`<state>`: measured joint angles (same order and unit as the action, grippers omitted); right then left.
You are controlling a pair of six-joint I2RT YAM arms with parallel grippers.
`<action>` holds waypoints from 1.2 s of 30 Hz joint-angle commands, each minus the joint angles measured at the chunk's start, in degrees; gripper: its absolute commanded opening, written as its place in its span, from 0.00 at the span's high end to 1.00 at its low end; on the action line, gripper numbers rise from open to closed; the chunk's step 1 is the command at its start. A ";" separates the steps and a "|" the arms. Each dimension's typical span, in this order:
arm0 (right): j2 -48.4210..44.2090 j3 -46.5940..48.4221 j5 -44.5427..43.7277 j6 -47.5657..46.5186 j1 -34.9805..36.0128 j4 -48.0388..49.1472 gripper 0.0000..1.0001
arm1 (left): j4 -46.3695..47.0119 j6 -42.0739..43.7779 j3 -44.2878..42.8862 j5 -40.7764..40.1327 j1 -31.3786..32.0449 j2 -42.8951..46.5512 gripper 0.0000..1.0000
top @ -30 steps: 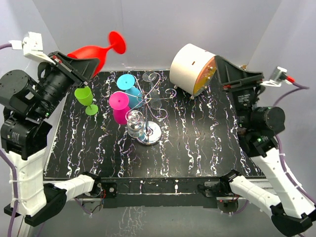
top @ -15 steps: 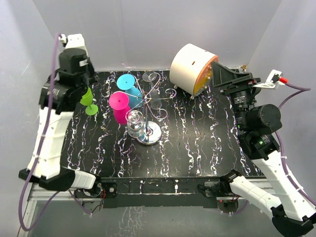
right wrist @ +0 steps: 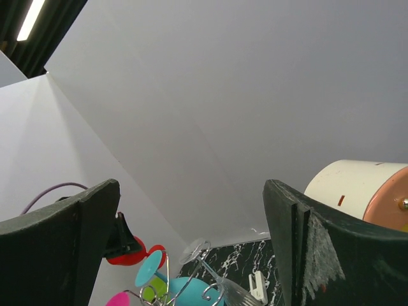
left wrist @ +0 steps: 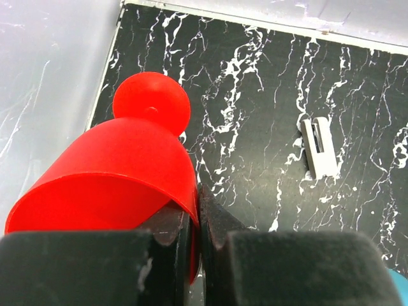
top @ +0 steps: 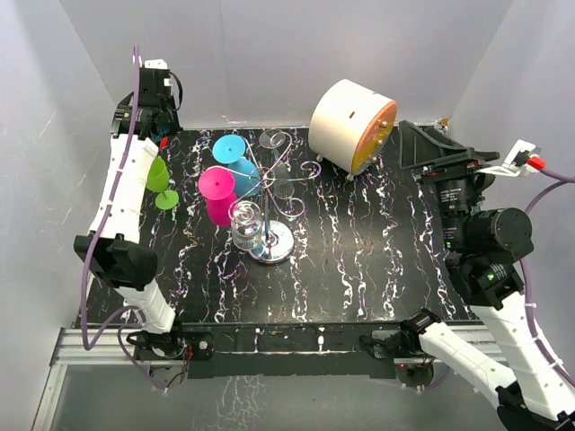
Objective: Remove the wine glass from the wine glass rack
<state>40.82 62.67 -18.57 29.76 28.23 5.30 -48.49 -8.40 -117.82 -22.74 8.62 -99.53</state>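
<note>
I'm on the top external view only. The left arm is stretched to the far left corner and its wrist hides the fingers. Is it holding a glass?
Observer: Yes. The left wrist view shows the left gripper shut on the red wine glass, the bowl's wall pinched between its fingers.
Operator: Which way does the glass point?
Observer: Its foot points away from the wrist, over the black table near its left edge. I cannot tell whether it touches.
Operator: Is the right gripper carrying anything?
Observer: No. In the right wrist view the right gripper is open, with nothing between its fingers.
</note>
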 commanded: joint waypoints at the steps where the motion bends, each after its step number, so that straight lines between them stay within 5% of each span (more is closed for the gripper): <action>1: -0.76 -0.69 -0.67 -2.71 -0.10 0.43 0.05 | 2.66 1.17 -4.21 4.98 -1.22 -1.35 1.00; 13: -0.30 -0.21 0.59 -2.47 -0.10 -0.81 0.04 | 1.89 0.30 -12.63 11.76 -5.15 -14.10 0.99; 36: 1.78 0.60 4.06 0.52 -0.10 -3.57 0.04 | -2.95 -2.68 -12.63 15.12 -8.08 -27.68 1.00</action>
<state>42.17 61.98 -16.10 29.71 28.23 0.95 -49.08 -10.87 -128.99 -7.42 1.19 -128.86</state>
